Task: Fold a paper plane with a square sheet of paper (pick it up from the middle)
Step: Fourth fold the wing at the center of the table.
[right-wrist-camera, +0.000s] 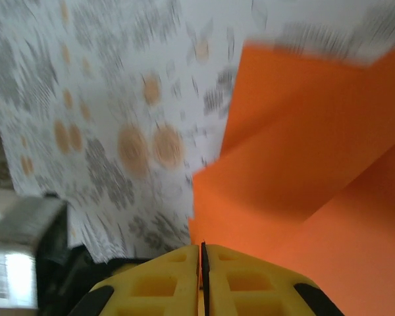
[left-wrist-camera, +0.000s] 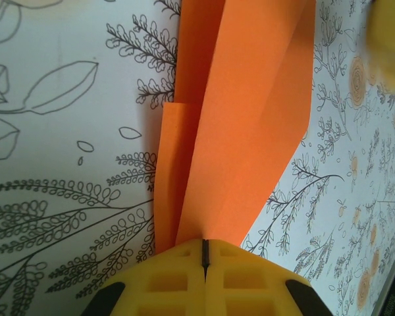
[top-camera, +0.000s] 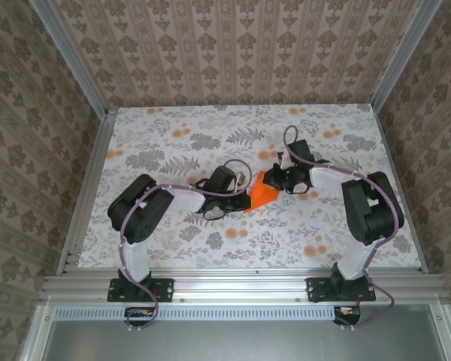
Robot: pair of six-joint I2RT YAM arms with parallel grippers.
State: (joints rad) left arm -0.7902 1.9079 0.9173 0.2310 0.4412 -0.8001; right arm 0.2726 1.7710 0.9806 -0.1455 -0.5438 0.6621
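Square sheet of paper (top-camera: pixel 261 197): bright orange, partly folded, layered flaps and creases showing; sits mid-tabletop (top-camera: pixel 173 143) between both arms. Whether it is lifted or resting, I cannot tell.
Left claw (left-wrist-camera: pixel 204 250): pads together, clamped on one end of the folded layers.
Right claw (right-wrist-camera: pixel 201 253): pads slightly apart, at the sheet's edge.
Step in hand, by my judgement: mid-fold, dart not yet formed.
Next move calls for one claw anchoring while I sweep the other across to set a clean crease.

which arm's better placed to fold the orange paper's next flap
Probably right: the left gripper clamps the layered, creased end of the orange paper as anchor; the right gripper, slightly open at the sheet's edge, could swing it over.
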